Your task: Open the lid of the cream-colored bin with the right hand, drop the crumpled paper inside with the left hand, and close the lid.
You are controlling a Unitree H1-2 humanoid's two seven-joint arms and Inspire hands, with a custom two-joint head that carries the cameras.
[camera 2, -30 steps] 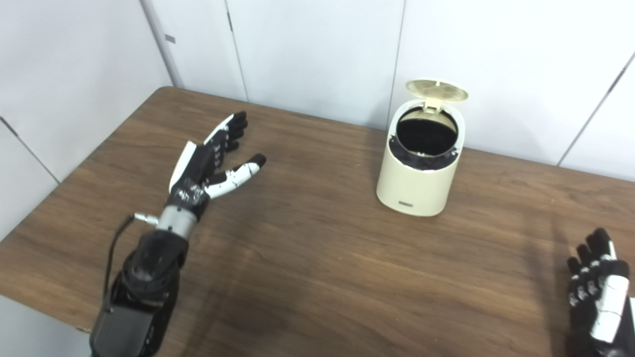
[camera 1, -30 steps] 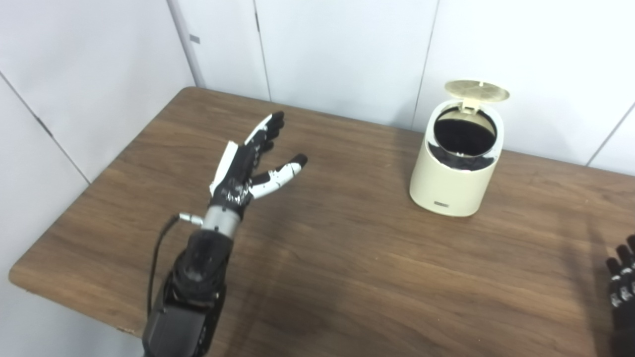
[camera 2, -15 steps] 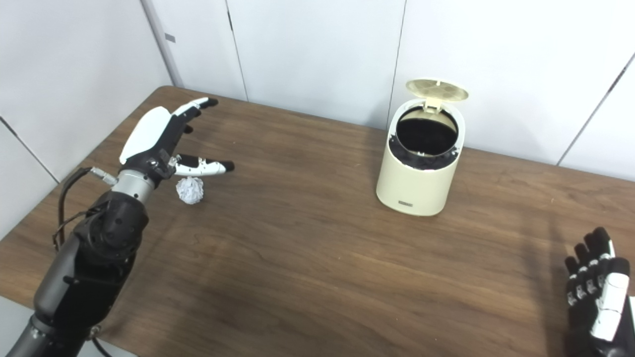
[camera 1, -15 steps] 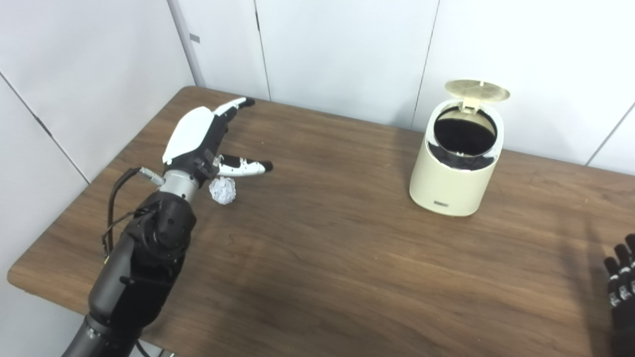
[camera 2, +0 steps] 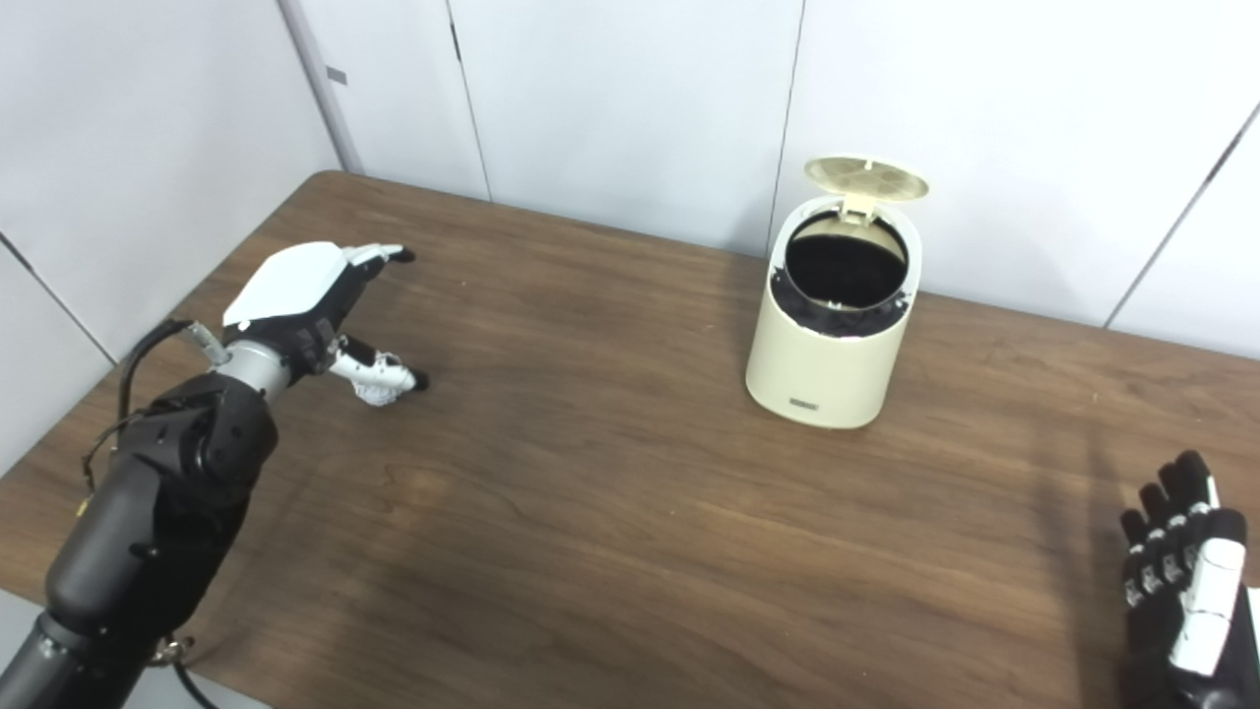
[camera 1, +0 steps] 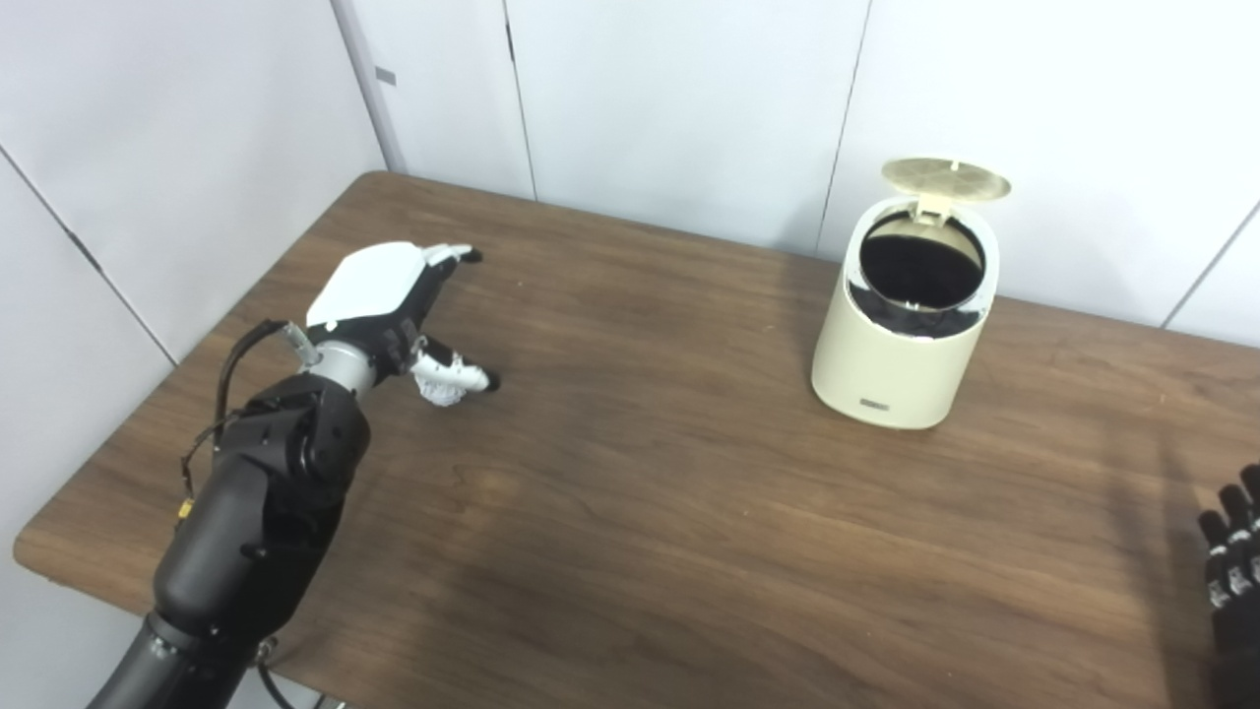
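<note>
Left robot hand [camera 2: 313, 307] covers crumpled paper [camera 2: 375, 391]; lid [camera 2: 866, 176] open.

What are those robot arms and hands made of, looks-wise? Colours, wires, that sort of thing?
The left arm is bulky, glossy black, with a silver metal wrist and thin black cables looping beside it. The left hand has a smooth white shell on its back, with black-and-white fingers tipped black. The right hand is black with a white panel.

head pair | high, facing down | mid-range | shared table [camera 1: 689, 512]
</note>
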